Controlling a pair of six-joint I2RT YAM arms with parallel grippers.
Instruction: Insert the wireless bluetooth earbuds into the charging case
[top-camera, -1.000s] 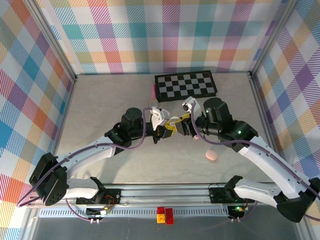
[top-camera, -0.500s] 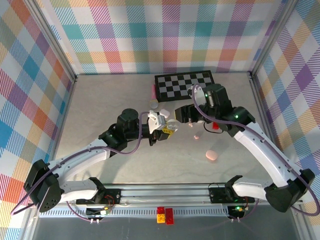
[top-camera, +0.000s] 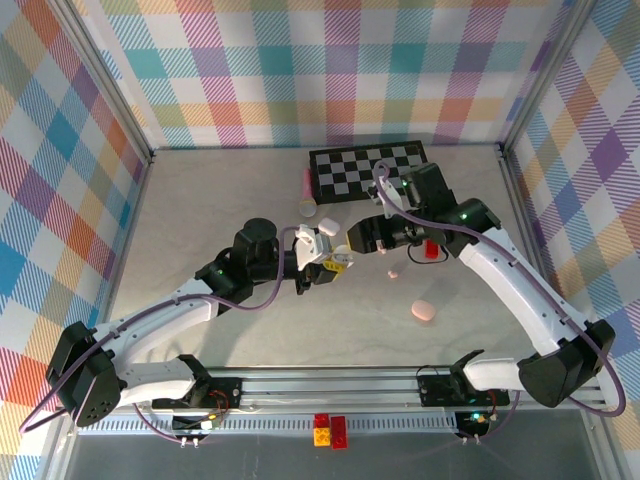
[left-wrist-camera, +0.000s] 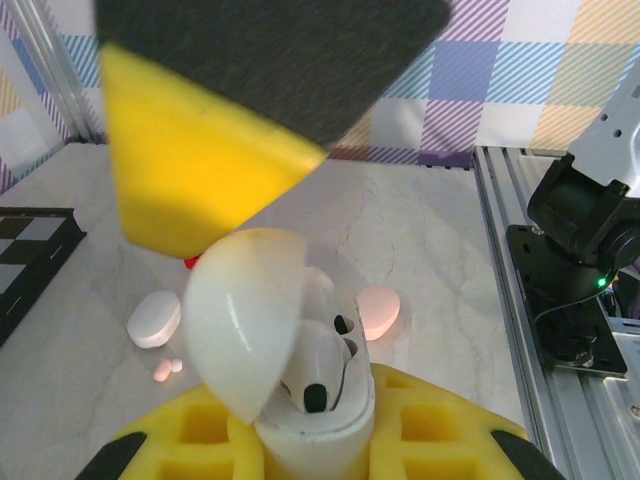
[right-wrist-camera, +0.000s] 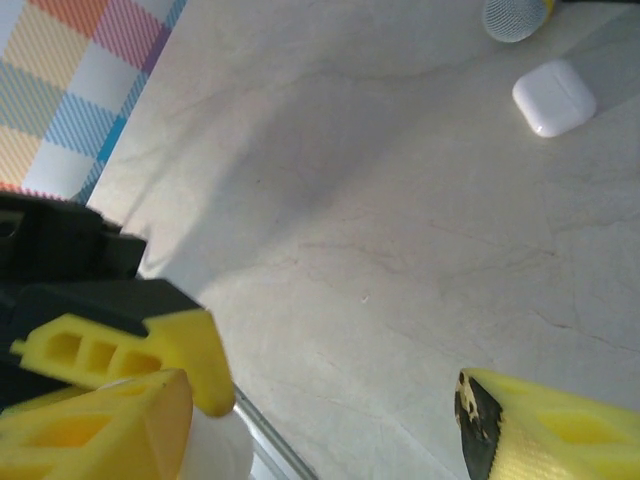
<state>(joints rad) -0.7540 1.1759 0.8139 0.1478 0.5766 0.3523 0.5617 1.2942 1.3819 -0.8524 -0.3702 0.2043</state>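
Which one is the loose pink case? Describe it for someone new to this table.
From the checkerboard at the back, come toward the near edge. The pink case lies alone on bare tabletop: a rounded pebble, much bigger than the tiny pink earbud behind it.

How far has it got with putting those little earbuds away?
Two white earbuds already sit in the open white case, which the left gripper clamps. The right gripper hangs open and empty beside it. Left to do: the loose earbuds on the table, and the lid to close.
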